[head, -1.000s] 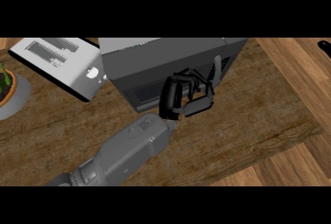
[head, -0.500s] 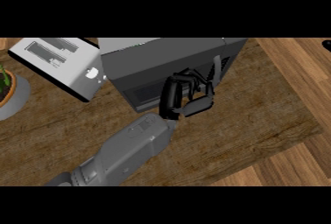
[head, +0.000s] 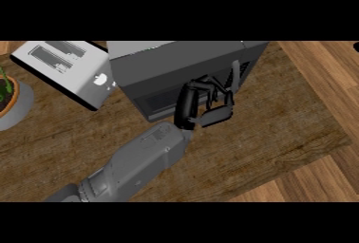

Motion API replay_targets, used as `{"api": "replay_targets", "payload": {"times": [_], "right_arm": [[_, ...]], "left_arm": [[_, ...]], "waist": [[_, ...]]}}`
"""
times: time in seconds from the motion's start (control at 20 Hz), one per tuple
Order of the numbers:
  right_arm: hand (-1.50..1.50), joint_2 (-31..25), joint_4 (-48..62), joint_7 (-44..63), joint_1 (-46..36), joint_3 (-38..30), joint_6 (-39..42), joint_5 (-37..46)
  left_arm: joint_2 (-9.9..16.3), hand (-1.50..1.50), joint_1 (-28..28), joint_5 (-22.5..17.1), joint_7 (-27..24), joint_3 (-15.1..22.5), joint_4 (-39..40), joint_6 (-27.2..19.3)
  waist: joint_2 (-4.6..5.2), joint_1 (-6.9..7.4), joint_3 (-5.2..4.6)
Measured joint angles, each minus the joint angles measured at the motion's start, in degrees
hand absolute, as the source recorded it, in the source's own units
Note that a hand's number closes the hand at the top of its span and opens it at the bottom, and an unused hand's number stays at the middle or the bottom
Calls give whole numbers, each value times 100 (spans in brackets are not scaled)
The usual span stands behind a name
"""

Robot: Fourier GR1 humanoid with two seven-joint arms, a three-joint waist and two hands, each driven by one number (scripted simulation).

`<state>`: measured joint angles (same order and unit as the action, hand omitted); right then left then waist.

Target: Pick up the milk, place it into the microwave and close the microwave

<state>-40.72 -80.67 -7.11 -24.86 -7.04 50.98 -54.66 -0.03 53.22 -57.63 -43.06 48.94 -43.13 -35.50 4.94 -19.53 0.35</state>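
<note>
The grey microwave (head: 184, 64) stands at the back of the wooden counter, its door shut flat against the front, with the dark window (head: 160, 100) and the upright handle (head: 235, 76) showing. My left hand (head: 187, 107) is up against the door's front, just left of the handle. Its fingers (head: 210, 81) curl over toward the thumb (head: 218, 116), and nothing shows between them. The milk is nowhere in view. Only a black tip of my right hand shows, at the upper right edge.
A silver toaster (head: 67, 66) sits left of the microwave. Part of a grey plant pot (head: 17, 107) shows at the left edge. The counter's (head: 280, 128) front edge runs diagonally at the lower right, with lighter plank floor (head: 316, 180) beyond.
</note>
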Motion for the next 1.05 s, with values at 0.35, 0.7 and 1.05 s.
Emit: {"api": "replay_targets", "payload": {"times": [0.35,0.7,1.05], "right_arm": [[-150,-54,-74,112,23,92,101,-260],[-150,-207,-175,175,152,31,139,-464],[-150,-367,-299,223,369,-52,153,-671]], "left_arm": [[-5,150,176,-41,244,297,135,-173],[-11,150,247,-254,429,507,142,-244],[-8,-150,240,-502,432,610,118,-71]], "waist": [[-32,72,0],[-78,200,-22],[-108,316,-41]]}}
